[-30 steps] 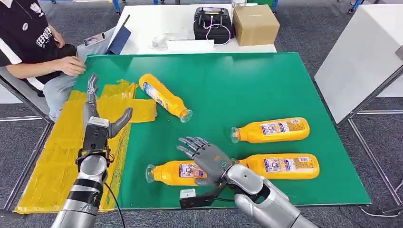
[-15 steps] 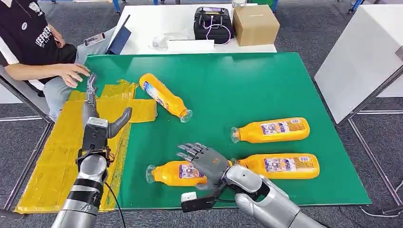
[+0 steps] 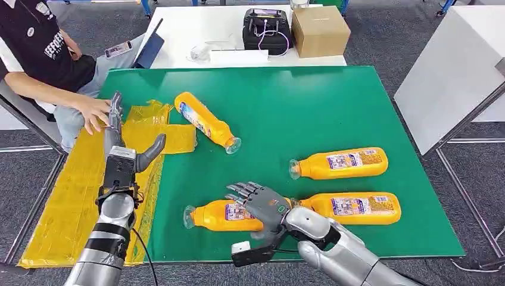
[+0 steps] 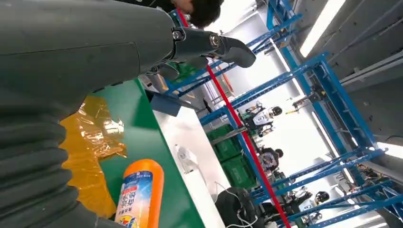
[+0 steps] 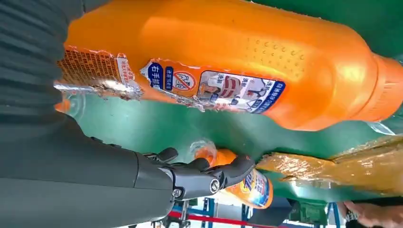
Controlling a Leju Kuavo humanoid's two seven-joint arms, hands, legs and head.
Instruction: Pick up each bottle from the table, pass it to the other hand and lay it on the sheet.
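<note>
Green matting covers the table (image 3: pixel 333 101), with a yellow sheet (image 3: pixel 65 196) draped over its left edge and running up to the far-left corner; judging by the task, that sheet is where the bottles are meant to end up. Nearest the front edge, the right hand (image 3: pixel 262 205) sits over the nearest bottle (image 3: pixel 223 216), palm down, fingers spread and arched across the body on the label side; the right wrist view shows the bottle close under the palm and the thumb apart from it, so I read the hand as open and not yet gripping. That bottle lies on its side along the front edge, cap end toward the sheet, which suits a grasp from above. Just beside it toward the right edge lies a second bottle (image 3: pixel 356 208), and behind that a third bottle (image 3: pixel 340 163), both on their sides, untouched. The left hand (image 3: pixel 122 146) is held over the left edge above the sheet, fingers straight and pointing away, thumb out to the side, holding nothing; it looks placed to receive a handover. Further back, a fourth bottle (image 3: pixel 205 122) lies slanted with its base touching the sheet's far part. At the far-left corner a person's hand (image 3: pixel 95 111) rests near the robot's fingertips.
</note>
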